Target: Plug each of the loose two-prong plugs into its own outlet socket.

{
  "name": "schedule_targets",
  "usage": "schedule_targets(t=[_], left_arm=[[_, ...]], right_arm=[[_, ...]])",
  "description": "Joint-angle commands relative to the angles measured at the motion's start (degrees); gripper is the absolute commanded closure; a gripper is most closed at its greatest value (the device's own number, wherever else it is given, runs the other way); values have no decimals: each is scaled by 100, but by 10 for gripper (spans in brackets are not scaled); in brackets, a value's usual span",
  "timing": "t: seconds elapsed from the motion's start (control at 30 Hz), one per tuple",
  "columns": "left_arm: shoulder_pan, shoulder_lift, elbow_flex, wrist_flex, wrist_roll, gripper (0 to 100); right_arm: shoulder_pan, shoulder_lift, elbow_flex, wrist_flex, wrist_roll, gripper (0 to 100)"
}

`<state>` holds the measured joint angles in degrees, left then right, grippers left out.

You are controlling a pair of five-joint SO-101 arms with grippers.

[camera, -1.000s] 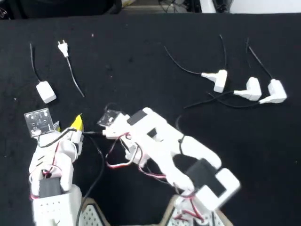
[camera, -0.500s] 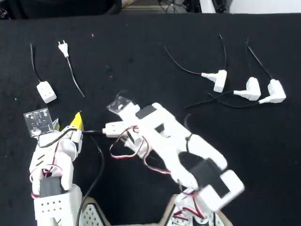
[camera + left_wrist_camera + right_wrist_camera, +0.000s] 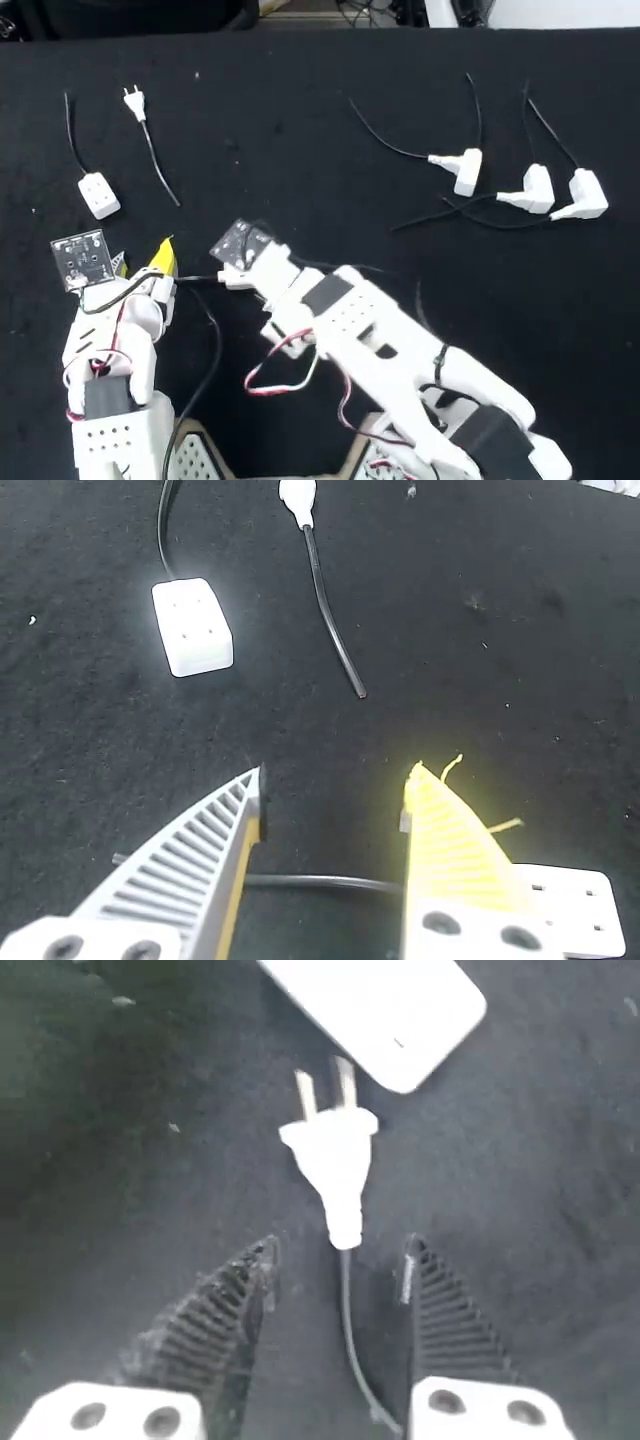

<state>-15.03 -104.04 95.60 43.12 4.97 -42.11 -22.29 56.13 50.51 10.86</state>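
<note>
Two spread right fingers (image 3: 215, 1310) flank the plug (image 3: 335, 1155), prongs near socket (image 3: 385, 1000) edge.

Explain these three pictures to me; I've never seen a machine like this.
These are two robot arms at a black table, meant to push plugs into sockets. One picture looks down from above; the other two come from a camera on each arm's wrist. The left gripper is open, a black cable lying between its fingers. The right gripper is open too, a white two-prong plug lying just ahead, prongs toward a white block. A socket block and another plug lie farther off.
</note>
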Motion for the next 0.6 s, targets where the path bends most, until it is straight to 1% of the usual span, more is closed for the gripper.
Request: schedule_targets(t=[0.0, 0.17, 0.27, 0.3, 0.4, 0.47, 0.5, 0.57], left_arm=[[-75, -44, -233, -97, 79, 766], [-84, -44, -233, -97, 79, 766], [-84, -44, -233, -88, 79, 766], [-84, -44, -224, -88, 70, 766], [-84, -44, -207, -97, 62, 766], [-84, -44, -198, -97, 53, 766], [-84, -44, -198, -97, 53, 766], [-84, -44, -189, -97, 53, 766]], right_arm=[[-290, 101, 48, -563, -9, 814], [-255, 919, -136, -1090, -9, 815], [9, 1191, -365, -1134, -9, 822], [158, 1200, -409, -1125, -9, 843], [651, 1103, -444, -1204, 0, 995], [932, 901, -382, -1204, -9, 975], [1046, 760, -365, -1134, -9, 991], [1213, 365, -400, -730, -9, 987]])
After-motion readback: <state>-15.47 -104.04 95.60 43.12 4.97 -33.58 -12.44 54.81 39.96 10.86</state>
